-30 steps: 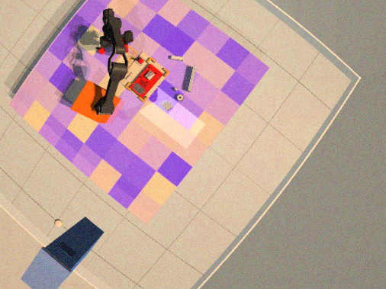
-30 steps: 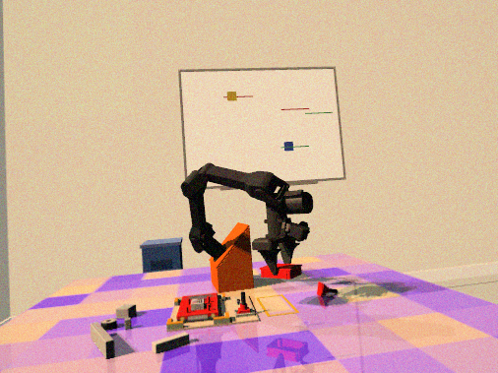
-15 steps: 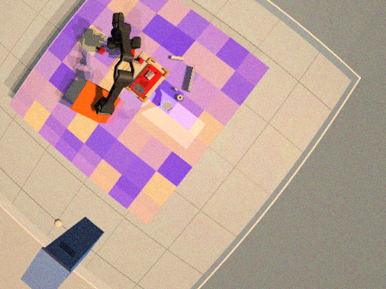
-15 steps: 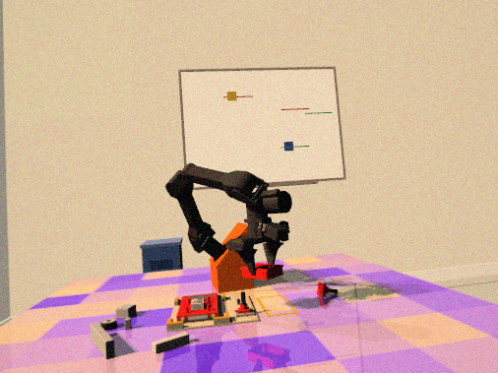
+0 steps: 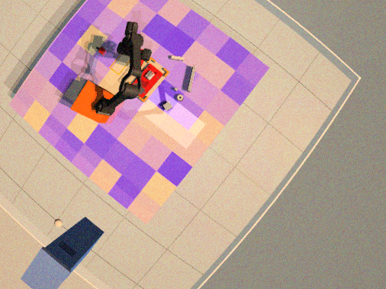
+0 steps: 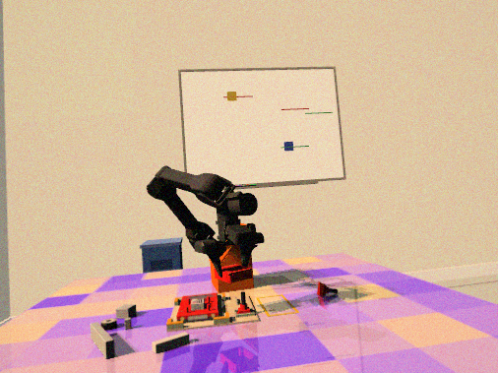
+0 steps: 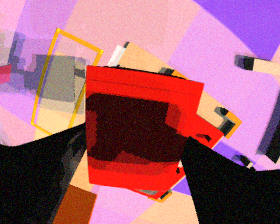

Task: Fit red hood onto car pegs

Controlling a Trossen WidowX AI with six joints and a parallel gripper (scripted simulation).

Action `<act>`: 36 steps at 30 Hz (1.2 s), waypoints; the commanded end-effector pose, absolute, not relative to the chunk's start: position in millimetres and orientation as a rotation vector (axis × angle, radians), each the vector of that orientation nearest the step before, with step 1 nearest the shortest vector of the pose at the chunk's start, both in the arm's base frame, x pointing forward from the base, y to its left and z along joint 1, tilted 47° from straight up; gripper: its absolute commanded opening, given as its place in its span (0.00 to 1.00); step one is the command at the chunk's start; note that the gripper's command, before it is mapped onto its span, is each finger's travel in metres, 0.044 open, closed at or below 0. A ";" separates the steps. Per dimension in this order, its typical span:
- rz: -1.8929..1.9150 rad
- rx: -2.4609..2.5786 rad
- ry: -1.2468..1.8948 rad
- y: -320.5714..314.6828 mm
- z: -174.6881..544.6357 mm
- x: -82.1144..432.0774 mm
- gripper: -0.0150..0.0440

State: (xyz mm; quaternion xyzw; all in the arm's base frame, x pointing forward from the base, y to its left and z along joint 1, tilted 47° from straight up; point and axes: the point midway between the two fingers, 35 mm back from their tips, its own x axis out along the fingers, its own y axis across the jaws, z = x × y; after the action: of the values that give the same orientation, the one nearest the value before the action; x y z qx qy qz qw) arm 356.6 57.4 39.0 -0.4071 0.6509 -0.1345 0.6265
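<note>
Wall and table: a plain tan wall with a white board (image 6: 261, 131); in front, a purple, pink and yellow checked table top (image 5: 139, 152) (image 6: 423, 330) (image 7: 145, 22).
Hood: the red hood (image 6: 233, 275) (image 7: 136, 125) is up in the air, over the side of the jig nearest the orange base; the arm mostly hides it from the top.
Gripper: the black gripper (image 5: 135, 49) (image 6: 232, 270) (image 7: 136, 133) is pinching the hood, one finger on each side.
Car: the red chassis (image 5: 154, 81) (image 6: 187, 310) (image 7: 212, 131) sits in the jig (image 5: 166, 72) (image 6: 175, 325) (image 7: 235, 129), with the grey engine block (image 5: 149, 75) (image 6: 199, 302) in place.
Step now: I think it is carrying the hood to the car.
Next move: go over the deck, turn the hood to match, line up holes and pegs, then go straight down. I can't tell if they line up.
Close by: a little red piece with a black stick (image 6: 243, 307) stands beside the car. A low hood could bump it.
Edges and room: the long grey bar (image 5: 189, 79) (image 6: 102, 340) (image 7: 270, 140) is past the jig. The table edges are well apart from the car. Above the deck looks open.
</note>
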 end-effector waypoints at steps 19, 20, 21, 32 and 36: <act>-0.610 -0.625 1.345 -13.4 102.5 325.3 0.25; -0.610 -0.625 1.345 -13.4 102.5 325.3 0.25; -0.610 -0.625 1.345 -13.1 102.2 325.5 0.25; -0.610 -0.625 1.344 -40.3 80.3 330.1 0.25; -0.612 -0.626 1.344 -51.8 71.7 330.1 0.25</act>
State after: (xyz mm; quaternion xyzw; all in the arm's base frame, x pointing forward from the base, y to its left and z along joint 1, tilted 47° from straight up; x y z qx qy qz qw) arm 330.2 -44.5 76.5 -0.2784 0.6033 -0.2738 0.6954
